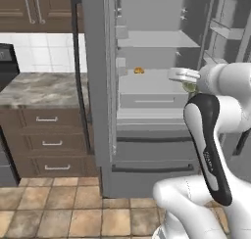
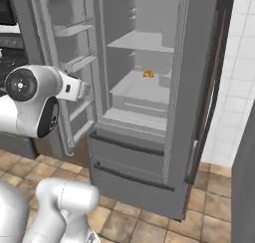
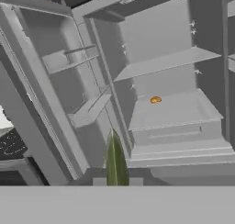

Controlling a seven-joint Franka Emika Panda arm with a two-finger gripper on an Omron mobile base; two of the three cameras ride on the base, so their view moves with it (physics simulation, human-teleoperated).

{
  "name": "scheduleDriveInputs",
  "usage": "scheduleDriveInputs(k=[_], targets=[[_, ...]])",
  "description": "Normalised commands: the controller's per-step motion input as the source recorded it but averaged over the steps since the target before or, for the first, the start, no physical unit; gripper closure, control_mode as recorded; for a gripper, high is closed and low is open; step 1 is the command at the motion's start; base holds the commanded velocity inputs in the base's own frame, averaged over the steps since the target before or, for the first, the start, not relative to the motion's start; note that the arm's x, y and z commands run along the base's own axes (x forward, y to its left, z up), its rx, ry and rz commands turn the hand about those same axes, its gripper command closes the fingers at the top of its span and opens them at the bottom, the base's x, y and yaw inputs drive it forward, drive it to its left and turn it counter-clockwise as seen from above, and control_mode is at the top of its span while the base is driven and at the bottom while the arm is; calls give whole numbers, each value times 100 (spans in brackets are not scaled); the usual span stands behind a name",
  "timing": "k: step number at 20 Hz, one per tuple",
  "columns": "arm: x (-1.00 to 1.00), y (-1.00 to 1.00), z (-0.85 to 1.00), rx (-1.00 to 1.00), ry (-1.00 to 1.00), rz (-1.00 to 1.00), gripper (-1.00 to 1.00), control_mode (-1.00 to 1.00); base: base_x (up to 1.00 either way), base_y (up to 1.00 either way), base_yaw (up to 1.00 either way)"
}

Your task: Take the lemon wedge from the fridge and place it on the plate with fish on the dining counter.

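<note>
While the fridge (image 1: 147, 86) stands with both doors swung wide, the left base view shows a speck of green lemon wedge (image 1: 189, 87) under the white hand. From the right base, the shelves lie open beyond the arm. Through the hand view, the gripper (image 3: 117, 182) pinches that olive sliver (image 3: 116, 159); an orange lump (image 3: 155, 99) sits on the shelf.

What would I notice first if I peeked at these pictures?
The big grey fridge stands wide open, its shelves nearly bare but for a small orange lump on the bottom shelf. A green lemon wedge sticks up between the jaws of the gripper, out in front of the fridge.
</note>
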Motion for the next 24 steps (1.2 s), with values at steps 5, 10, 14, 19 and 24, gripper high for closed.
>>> scheduleDriveInputs(k=[5,10,14,19,24], targets=[[0,0,0,0,0,0,100,100,-38,-1,89],[0,0,0,0,0,0,100,100,0,0,100],[0,0,0,0,0,0,100,100,0,0,100],[0,0,0,0,0,0,100,100,0,0,100],[0,0,0,0,0,0,100,100,30,0,94]])
